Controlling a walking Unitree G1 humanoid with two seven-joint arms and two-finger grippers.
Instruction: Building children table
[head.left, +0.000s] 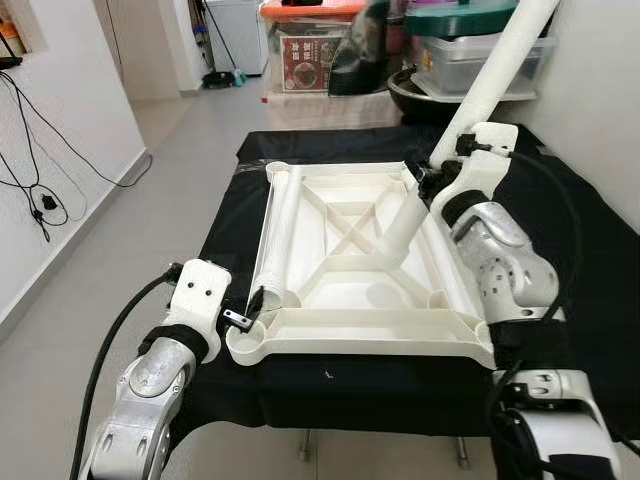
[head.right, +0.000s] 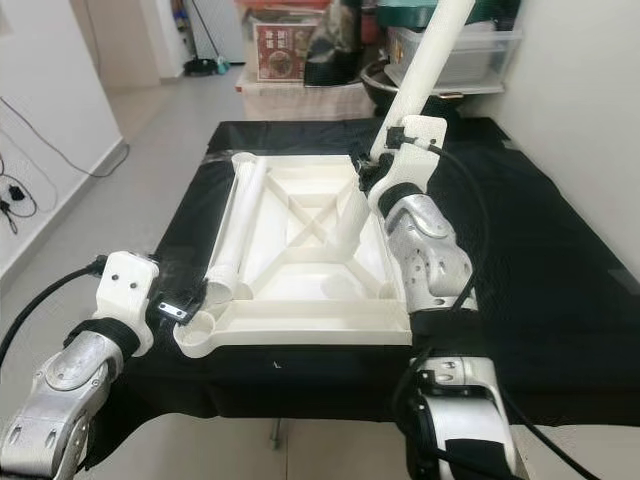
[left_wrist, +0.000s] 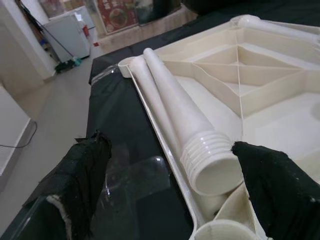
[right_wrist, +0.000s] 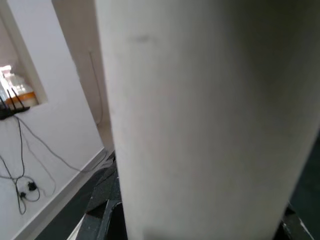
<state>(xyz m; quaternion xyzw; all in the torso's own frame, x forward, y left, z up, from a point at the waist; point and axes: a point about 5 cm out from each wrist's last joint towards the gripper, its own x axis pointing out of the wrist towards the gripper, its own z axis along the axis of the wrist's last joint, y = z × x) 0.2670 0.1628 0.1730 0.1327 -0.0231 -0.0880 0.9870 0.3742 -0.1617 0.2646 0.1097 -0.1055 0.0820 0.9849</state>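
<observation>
tabletop: cream plastic children's tabletop (head.left: 350, 290), ribbed underside up, flat on the black-covered table (head.left: 590, 290).
standing leg: long white tapered plastic leg (head.left: 470, 120), tilted, lower end over the tabletop's middle, right of centre; top runs out of the head views.
right end effector (head.left: 432, 183): closed around the standing leg low on its shaft, from the right side. The leg is close against the lens in the right wrist view.
loose leg: second white tapered leg (left_wrist: 182, 120) lies lengthwise along the tabletop's left edge, ribbed open end toward the robot.
left end effector (left_wrist: 165, 185): fingers (left_wrist: 80, 172) spread wide, holding nothing, straddling the left rim at the loose leg's ribbed end, near-left corner socket just beside.
background: plastic storage boxes (head.left: 480, 50) past the table's far end; grey floor (head.left: 130, 230), cables along the left wall.
</observation>
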